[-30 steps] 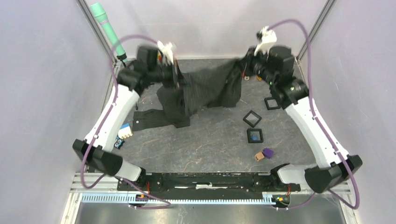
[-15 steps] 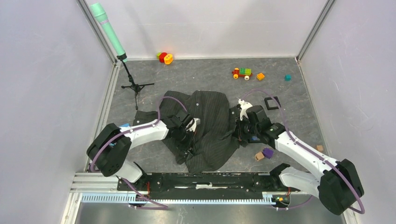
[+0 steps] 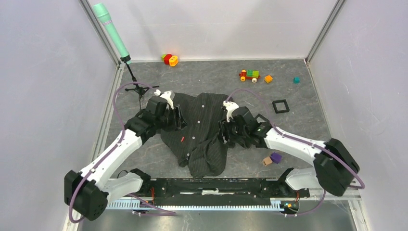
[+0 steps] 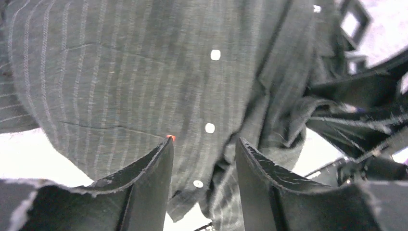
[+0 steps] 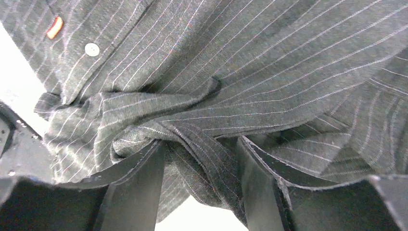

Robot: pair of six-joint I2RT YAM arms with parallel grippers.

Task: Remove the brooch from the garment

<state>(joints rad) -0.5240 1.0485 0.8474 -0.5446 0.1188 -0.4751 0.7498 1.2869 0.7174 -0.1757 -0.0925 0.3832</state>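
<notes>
Grey mottled table (image 3: 211, 82), walled on three sides. The garment (image 3: 202, 139) lies crumpled at its centre with the button placket facing up and the near end bunched into folds. The brooch is the small red bar on the shirt front. It lies in plain sight, left of the buttons.

The left gripper (image 4: 204, 144) hovers over the shirt's left half, fingers spread with nothing between them. The red brooch (image 4: 171, 137) shows just beside one fingertip. The right gripper (image 5: 199, 144) is at the shirt's right edge, fingers also spread. A ridge of cloth stands between them but is not pinched.

Risks, as judged:
- Closing on that ridge would catch cloth alone, drag the shirt and bury the brooch.
- A white button (image 4: 210, 128) could be mistaken for the target.
- Pulling with no arm pinning the cloth would lift the whole garment.

Surroundings: a black square frame (image 3: 280, 106) lies to the right of the shirt, and a purple block (image 3: 275, 157) lies near the right arm. A toy train (image 3: 249, 74) and a teal cube (image 3: 297, 80) sit at the far side, and a microphone stand (image 3: 139, 89) is at far left. None of these obstructs the work.
</notes>
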